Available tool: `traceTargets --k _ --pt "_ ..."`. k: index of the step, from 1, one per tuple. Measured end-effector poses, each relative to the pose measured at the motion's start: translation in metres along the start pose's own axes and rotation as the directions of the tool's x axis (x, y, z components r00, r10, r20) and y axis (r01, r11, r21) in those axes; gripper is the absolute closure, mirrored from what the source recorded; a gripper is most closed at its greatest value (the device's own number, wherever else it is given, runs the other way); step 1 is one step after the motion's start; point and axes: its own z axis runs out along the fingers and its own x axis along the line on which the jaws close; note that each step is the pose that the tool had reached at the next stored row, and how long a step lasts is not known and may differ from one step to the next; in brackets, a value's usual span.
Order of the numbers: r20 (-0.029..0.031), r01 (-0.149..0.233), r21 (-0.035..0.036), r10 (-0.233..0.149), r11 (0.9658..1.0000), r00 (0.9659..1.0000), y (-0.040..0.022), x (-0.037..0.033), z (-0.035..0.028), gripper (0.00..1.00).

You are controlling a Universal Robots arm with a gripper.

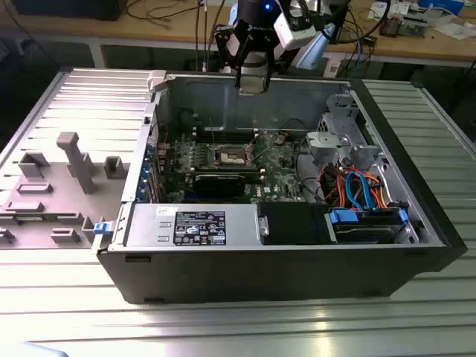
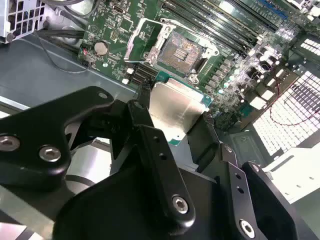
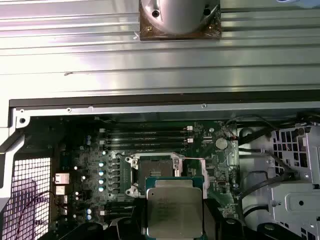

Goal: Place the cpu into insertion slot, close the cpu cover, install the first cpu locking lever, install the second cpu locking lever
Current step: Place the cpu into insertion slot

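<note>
My gripper point(image 2: 176, 116) is shut on the cpu point(image 2: 175, 102), a flat silver-grey square chip held by its two opposite edges between the black fingers point(image 2: 141, 112). In the first wrist view the cpu point(image 3: 174, 210) hangs just short of the insertion slot point(image 3: 154, 171), above the green motherboard. That insertion slot point(image 2: 183, 49) lies bare, its pale contact field uncovered. The cpu cover point(image 2: 134, 41), a thin metal frame, stands swung open along one side of the socket. In the exterior view the gripper point(image 1: 253, 83) hovers over the case's back wall, well above the insertion slot point(image 1: 229, 156).
The open computer case point(image 1: 223, 286) lies on a ribbed metal table. A power supply point(image 1: 193, 225), a drive bay with blue and orange cables point(image 1: 361, 193) and a long black card point(image 1: 223, 178) surround the socket. Memory slots point(image 3: 145, 136) run beside it. Grey fixtures point(image 1: 71, 160) stand at the exterior view's left.
</note>
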Motion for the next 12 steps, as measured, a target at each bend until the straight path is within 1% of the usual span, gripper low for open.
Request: traceTargets --k 4,7,8,9,10,12 --pt "0.0000 0.000 0.0000 0.000 1.0000 1.0000 0.0000 0.0000 0.0000 0.46" --pt "0.0000 -0.001 0.0017 0.001 1.0000 1.0000 -0.0002 0.0000 -0.0001 0.46" --pt "0.0006 -0.007 0.0021 0.007 1.0000 1.0000 -0.0002 -0.0001 0.0000 0.46" --pt "0.0023 -0.025 0.0017 0.025 0.9997 0.9997 -0.0001 0.0000 0.0001 0.46" --pt "0.0029 -0.032 0.0014 0.032 0.9995 0.9995 -0.0006 0.0000 0.0002 0.46" --pt "0.0030 -0.032 0.0014 0.032 0.9995 0.9995 -0.0020 0.0000 0.0001 0.46"
